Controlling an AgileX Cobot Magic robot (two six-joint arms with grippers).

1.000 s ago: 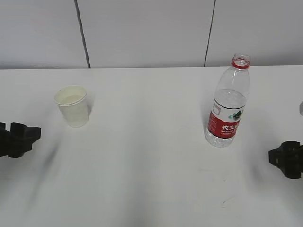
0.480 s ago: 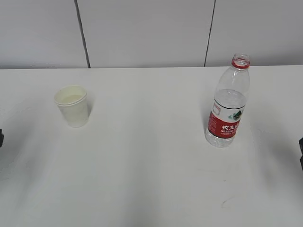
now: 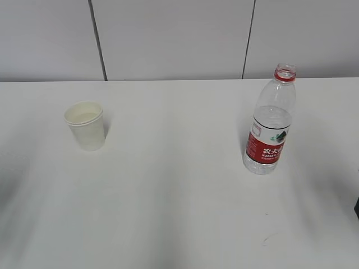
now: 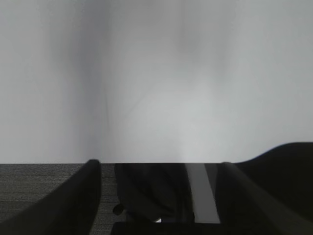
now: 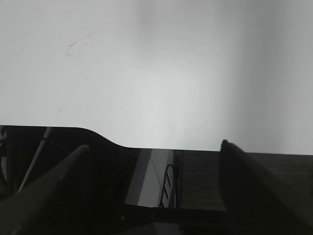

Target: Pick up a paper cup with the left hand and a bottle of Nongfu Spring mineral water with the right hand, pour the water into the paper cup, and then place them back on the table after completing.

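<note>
A white paper cup [image 3: 86,125] stands upright on the left of the white table [image 3: 174,185]. A clear bottle [image 3: 270,120] with a red label and red neck ring stands upright on the right, uncapped, with clear water [image 3: 271,120] reaching about mid-height. Neither gripper touches either one. My left gripper [image 4: 157,169] shows only in the left wrist view, its jaws wide apart and empty over the table's near edge. My right gripper [image 5: 154,147] shows in the right wrist view, also wide apart and empty at the table's edge, and a dark tip of it at the right edge of the exterior view. Cup and bottle are out of both wrist views.
A small dark scuff mark [image 3: 272,238] lies on the table in front of the bottle and also shows in the right wrist view [image 5: 78,43]. A grey panelled wall [image 3: 168,39] stands behind the table. Dark floor shows below the table edge in both wrist views.
Both grippers have drawn back, the left one out of the exterior view off the left edge, the right one almost out of it at the right edge. Cup and bottle have not moved.
</note>
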